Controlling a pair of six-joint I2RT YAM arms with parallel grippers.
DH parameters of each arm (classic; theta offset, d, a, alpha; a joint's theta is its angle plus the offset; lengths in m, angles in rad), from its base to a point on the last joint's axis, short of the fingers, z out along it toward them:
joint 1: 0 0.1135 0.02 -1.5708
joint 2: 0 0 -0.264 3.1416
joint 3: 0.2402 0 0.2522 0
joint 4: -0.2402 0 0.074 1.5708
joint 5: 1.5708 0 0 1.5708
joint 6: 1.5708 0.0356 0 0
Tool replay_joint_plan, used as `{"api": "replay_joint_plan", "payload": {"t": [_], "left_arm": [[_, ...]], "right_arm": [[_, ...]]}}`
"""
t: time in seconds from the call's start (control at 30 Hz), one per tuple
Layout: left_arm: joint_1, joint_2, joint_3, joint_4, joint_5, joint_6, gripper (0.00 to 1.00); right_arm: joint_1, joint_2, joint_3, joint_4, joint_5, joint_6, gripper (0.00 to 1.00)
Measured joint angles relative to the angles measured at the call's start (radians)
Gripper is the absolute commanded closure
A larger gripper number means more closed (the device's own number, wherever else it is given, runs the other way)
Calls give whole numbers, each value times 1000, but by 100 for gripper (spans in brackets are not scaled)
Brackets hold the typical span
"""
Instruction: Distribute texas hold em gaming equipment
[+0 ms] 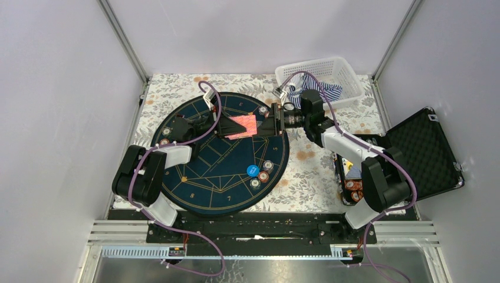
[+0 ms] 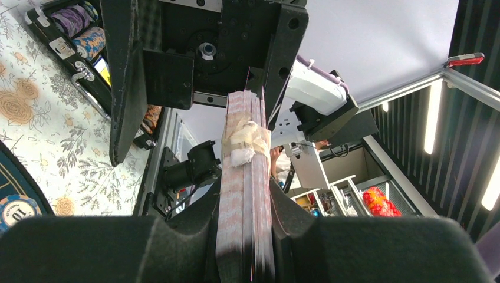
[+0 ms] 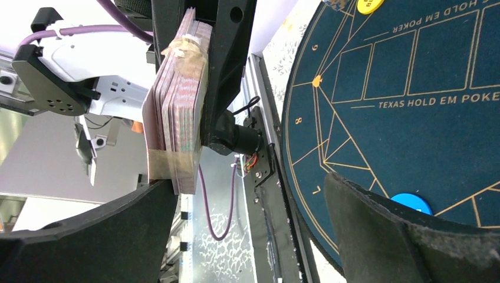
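While the flower-patterned table (image 1: 312,171) carries everything, we see the round navy mat (image 1: 206,183) covering its left half, gold-lined and lettered for Texas hold em. Right of the mat a black case (image 1: 421,153) lies open, its lid tilted back and poker chips (image 1: 354,188) in its tray. A white basket (image 1: 348,73) stands at the far right corner with striped cloth (image 1: 321,91) inside.

Both arms reach in over the far part of the mat and meet nose to nose. We find the left gripper (image 1: 231,127) clenched on a deck of red-pink-backed playing cards (image 1: 243,125), held on edge above the mat. The right gripper (image 1: 268,124) faces it with jaws spread wide. In the right wrist view the deck stands just beside one finger and well apart from the other, so nothing is grasped on that side. Clear tape (image 2: 244,141) binds the deck.

Short chip stacks (image 1: 263,176) sit along the mat's rim, three of them near its right edge. Touching that cluster lies a blue disc (image 1: 252,170). A yellow-orange disc (image 3: 367,5) shows at the top edge of the right wrist view.
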Motion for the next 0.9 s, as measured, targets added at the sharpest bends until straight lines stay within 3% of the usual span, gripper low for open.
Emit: {"api": "replay_joint_plan", "payload": {"t": [0.13, 0.33, 0.5, 0.7, 0.9], "left_arm": [[5, 2, 0, -5, 18, 18, 100], [20, -3, -23, -91, 34, 91, 100], [11, -10, -35, -203, 48, 163, 100], [-46, -38, -36, -383, 51, 293, 100], [-105, -87, -35, -571, 51, 434, 100]], "right_arm": [[-3, -8, 52, -162, 11, -143, 0], [-11, -90, 212, -649, 180, -669, 0], [26, -133, 311, -886, 340, -975, 0], [188, -138, 364, -1035, 514, -1217, 0], [272, -119, 421, -1110, 596, -1349, 0]]}}
